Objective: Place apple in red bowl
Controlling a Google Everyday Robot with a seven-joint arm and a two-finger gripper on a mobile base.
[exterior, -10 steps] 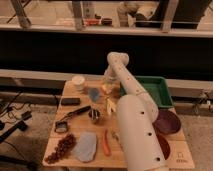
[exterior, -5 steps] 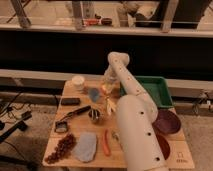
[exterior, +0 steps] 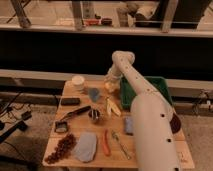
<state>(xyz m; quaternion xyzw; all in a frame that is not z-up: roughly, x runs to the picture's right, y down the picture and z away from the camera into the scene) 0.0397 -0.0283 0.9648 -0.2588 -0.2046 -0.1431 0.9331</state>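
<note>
Lighting is dim and warm-tinted. A bright strip spans the top. The gripper [exterior: 111, 81], over the far edge of the table [exterior: 83, 125], sits in shade.

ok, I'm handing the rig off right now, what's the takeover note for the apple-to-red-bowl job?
The end effector hangs at the wooden table's far edge, beside the green bin, right over the small round orange-yellow apple; whether it holds it can't be told.
The round red bowl is hidden behind the white arm on the right.
Done: reach to the apple.
Left: grasp, lift, carry, drop in bowl.
</note>
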